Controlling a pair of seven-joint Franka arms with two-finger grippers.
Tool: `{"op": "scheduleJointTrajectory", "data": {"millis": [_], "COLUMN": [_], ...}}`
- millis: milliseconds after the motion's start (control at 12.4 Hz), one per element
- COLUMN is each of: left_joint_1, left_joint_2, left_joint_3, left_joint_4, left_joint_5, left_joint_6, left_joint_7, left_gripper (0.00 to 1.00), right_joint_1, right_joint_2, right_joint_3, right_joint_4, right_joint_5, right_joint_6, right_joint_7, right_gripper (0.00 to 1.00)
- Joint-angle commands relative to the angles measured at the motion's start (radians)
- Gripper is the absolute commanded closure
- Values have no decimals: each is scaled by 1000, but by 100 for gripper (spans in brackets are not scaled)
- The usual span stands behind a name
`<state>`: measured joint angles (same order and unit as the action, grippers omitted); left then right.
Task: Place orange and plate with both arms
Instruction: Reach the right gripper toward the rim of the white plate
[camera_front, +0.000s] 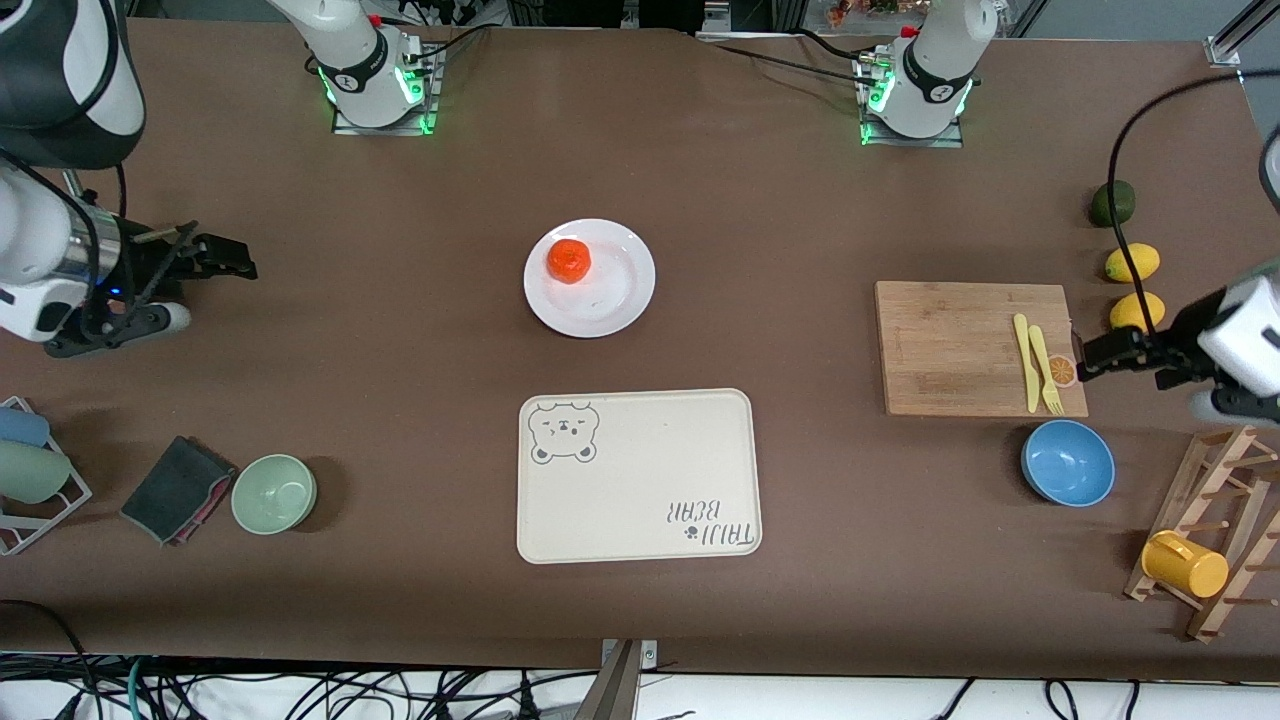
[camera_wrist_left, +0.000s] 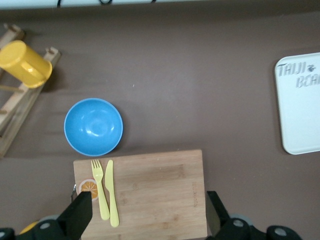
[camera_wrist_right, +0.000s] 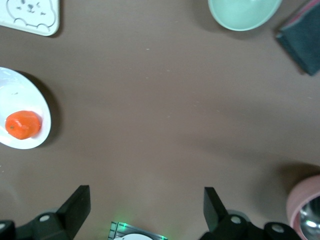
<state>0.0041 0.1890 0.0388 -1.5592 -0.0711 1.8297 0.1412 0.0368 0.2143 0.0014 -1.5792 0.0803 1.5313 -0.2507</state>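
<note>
The orange (camera_front: 568, 260) lies on the white plate (camera_front: 625, 292) in the middle of the table, farther from the front camera than the cream bear-print tray (camera_front: 637, 475). The right wrist view shows the orange (camera_wrist_right: 22, 125) and part of the plate (camera_wrist_right: 36, 100). My right gripper (camera_front: 210, 285) (camera_wrist_right: 145, 196) hangs open and empty over bare table toward the right arm's end, well apart from the plate. Open and empty too, my left gripper (camera_front: 1130, 365) (camera_wrist_left: 147, 199) is over the bamboo cutting board (camera_wrist_left: 155, 190), beside its fork (camera_wrist_left: 100, 192) and knife (camera_wrist_left: 111, 195).
The cutting board (camera_front: 950, 345) and a blue bowl (camera_front: 1068, 462) lie toward the left arm's end, with two lemons (camera_front: 1132, 263), an avocado (camera_front: 1112, 203) and a rack with a yellow cup (camera_front: 1185, 565). A green bowl (camera_front: 273, 493) and dark cloth (camera_front: 175, 490) lie toward the right arm's end.
</note>
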Motion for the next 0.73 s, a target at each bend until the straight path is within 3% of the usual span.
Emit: {"op": "scheduleJointTrajectory", "data": {"millis": [0, 243, 404, 647], "left_joint_1": [-62, -59, -58, -67], "left_joint_2": [-189, -185, -174, -172], "left_joint_3": [96, 102, 101, 98], "left_joint_4": [-169, -153, -136, -134], "left_joint_5": [31, 62, 80, 80], "left_joint_6": [30, -96, -99, -99], "left_joint_7": [20, 24, 29, 29], "left_gripper": [0, 0, 0, 0], "right_joint_1": [31, 41, 41, 38], "right_joint_2": [51, 80, 70, 79], "right_joint_3": [3, 6, 8, 80], "right_joint_4": [28, -37, -167, -327], "right_joint_5": [96, 195, 347, 472], "right_joint_6": [22, 128, 260, 441], "right_joint_7": [-13, -13, -15, -33], "right_gripper": [0, 0, 0, 0]}}
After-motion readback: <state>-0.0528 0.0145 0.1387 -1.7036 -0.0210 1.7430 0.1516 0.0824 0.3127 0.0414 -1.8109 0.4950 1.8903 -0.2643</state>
